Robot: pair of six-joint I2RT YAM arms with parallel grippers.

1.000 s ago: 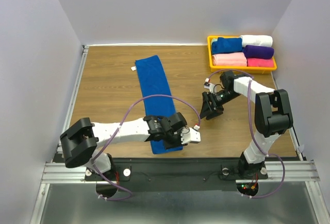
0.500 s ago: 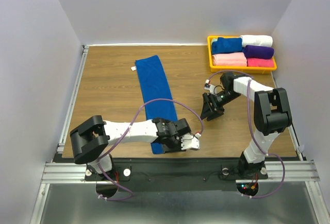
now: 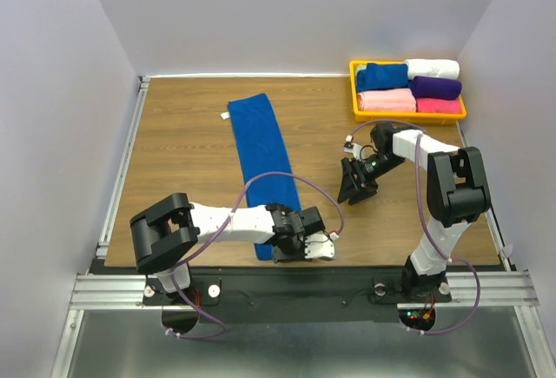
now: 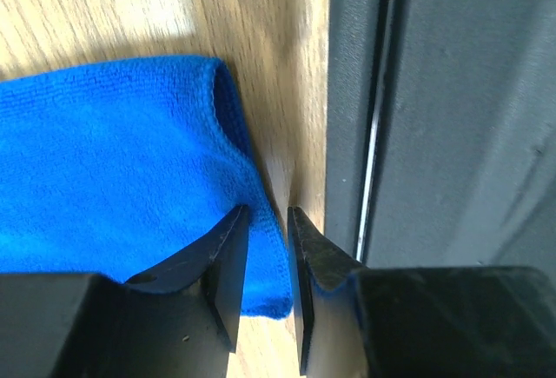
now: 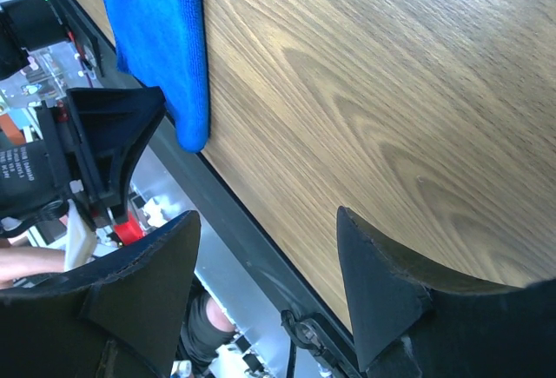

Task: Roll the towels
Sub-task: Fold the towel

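A royal-blue towel lies flat as a long strip running from the far middle of the table to the near edge. My left gripper is down at its near left corner. In the left wrist view the jaws stand a narrow gap apart astride the towel's near hem, and the cloth lies flat between them. My right gripper hangs open over bare wood to the right of the strip, with nothing between its fingers. Another blue towel sits folded in the yellow tray.
The tray at the far right also holds pink, white, purple and magenta towels. The black frame rail runs just beside the towel's near corner. A small white tag lies left of the strip.
My left arm has pulled in and its gripper has slid toward the near edge, onto the towel's near left corner. The right arm has barely moved.
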